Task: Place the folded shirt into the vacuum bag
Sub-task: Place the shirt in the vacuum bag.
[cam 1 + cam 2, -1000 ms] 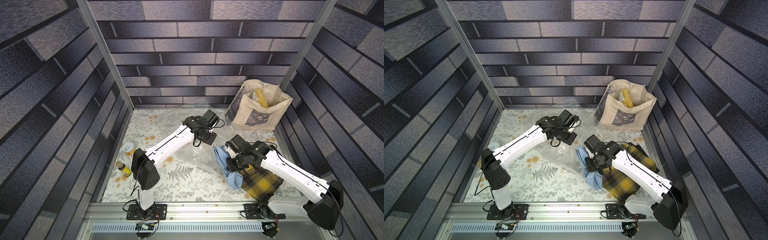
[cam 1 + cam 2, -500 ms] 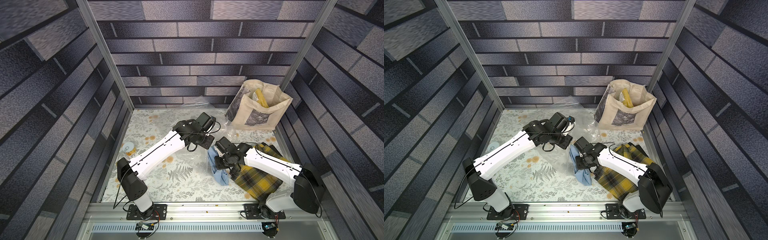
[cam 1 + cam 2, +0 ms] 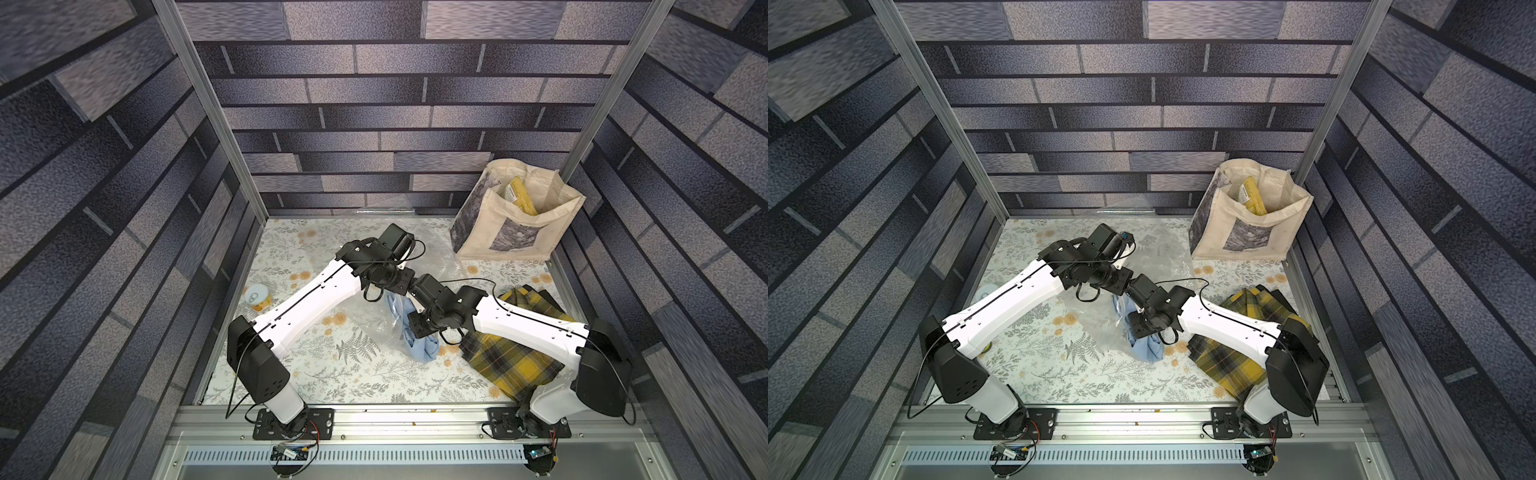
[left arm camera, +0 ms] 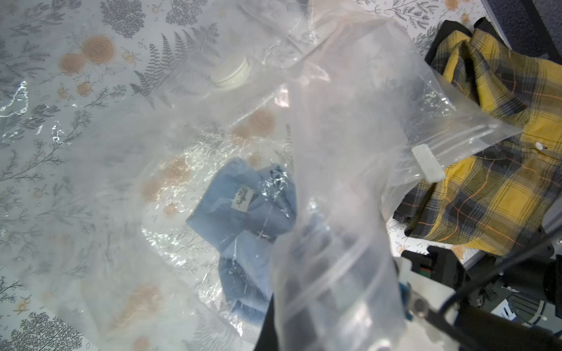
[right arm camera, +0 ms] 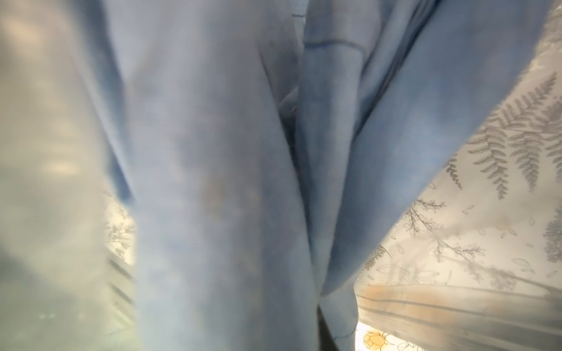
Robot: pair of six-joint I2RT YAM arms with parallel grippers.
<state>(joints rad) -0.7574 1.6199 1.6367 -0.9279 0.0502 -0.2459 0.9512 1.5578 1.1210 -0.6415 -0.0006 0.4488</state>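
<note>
I'm seeing the shirt (image 3: 420,352), light blue, hanging bunched and creased near the middle of the table (image 3: 332,386), its white label (image 4: 242,199) showing through plastic. The vacuum bag (image 3: 370,328) is lying clear and crumpled around it, round white valve cap (image 4: 231,74) sitting flat, zip edge with its white slider (image 4: 427,162) lifting up. The shirt's upper part seems to be sitting inside.

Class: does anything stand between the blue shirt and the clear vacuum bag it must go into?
Nothing visible does. The blue shirt hangs partly behind the plastic of the vacuum bag; the yellow plaid shirt lies off to one side, out of the path.
</note>
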